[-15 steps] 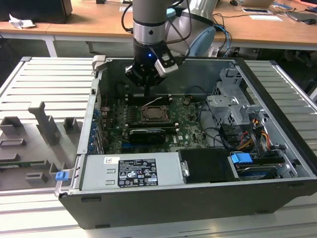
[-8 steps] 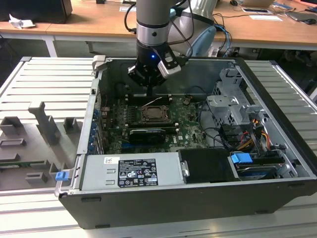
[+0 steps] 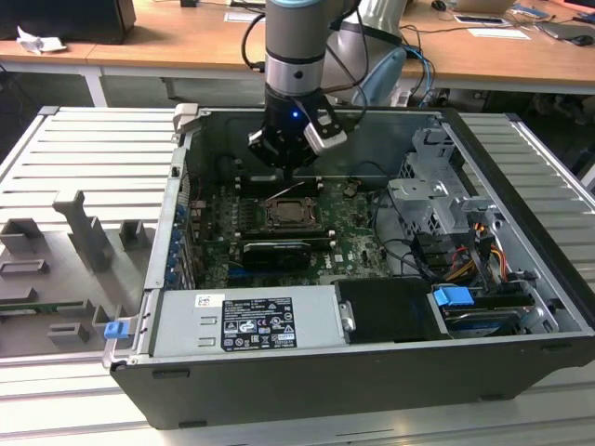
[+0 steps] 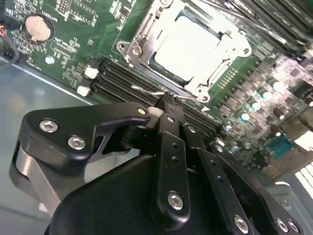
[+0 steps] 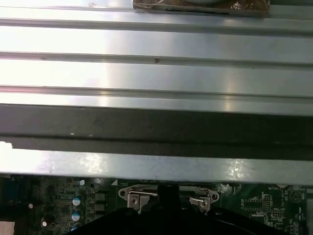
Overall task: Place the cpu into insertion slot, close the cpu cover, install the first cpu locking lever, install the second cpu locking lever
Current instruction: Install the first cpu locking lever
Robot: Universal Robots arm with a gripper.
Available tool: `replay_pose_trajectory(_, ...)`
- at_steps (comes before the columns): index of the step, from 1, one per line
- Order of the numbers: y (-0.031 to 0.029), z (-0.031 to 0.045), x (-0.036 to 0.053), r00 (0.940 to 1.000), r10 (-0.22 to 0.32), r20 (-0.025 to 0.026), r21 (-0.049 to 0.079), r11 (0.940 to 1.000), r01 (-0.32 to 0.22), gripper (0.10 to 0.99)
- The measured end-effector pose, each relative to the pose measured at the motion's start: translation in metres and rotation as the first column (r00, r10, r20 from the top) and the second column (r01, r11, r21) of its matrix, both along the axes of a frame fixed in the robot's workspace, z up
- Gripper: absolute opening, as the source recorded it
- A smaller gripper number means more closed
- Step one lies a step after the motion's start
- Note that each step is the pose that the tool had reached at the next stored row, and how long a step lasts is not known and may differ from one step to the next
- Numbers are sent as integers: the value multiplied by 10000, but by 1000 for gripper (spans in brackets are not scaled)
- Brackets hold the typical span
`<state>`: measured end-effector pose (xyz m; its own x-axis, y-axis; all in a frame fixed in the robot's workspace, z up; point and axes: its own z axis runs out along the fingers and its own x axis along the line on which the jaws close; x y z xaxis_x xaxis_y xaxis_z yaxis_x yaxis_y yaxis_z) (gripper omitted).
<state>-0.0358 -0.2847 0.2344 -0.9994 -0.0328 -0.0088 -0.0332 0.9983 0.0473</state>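
The cpu [image 4: 188, 44] lies flat in the insertion slot [image 4: 208, 85], its pale metal top showing through the cut-out of the cpu cover [image 4: 139, 36], which lies down around it. In the exterior view the slot [image 3: 296, 216] sits mid-board inside the open computer case. My gripper [image 4: 166, 102] is shut, its black fingers meeting in a narrow tip right at a thin wire locking lever [image 4: 144, 90] along the slot's edge. Whether the tip pinches the wire or only touches it I cannot tell. In the exterior view the gripper [image 3: 284, 169] hangs just behind the slot, with the lever [image 3: 291, 192] slanting up towards it.
Long black memory slots [image 4: 117, 78] run beside the socket, under the gripper. A black card [image 3: 274, 251] lies in front of the socket, a power supply [image 3: 246, 321] at the case front and a drive cage [image 3: 437, 204] at the exterior view's right. The metal case wall [image 5: 156, 73] rises close by.
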Motion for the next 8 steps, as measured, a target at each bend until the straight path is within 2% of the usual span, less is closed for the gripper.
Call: replay_pose_trajectory(8,36,-42,10,9995,322,-1,10,9995,-322,106)
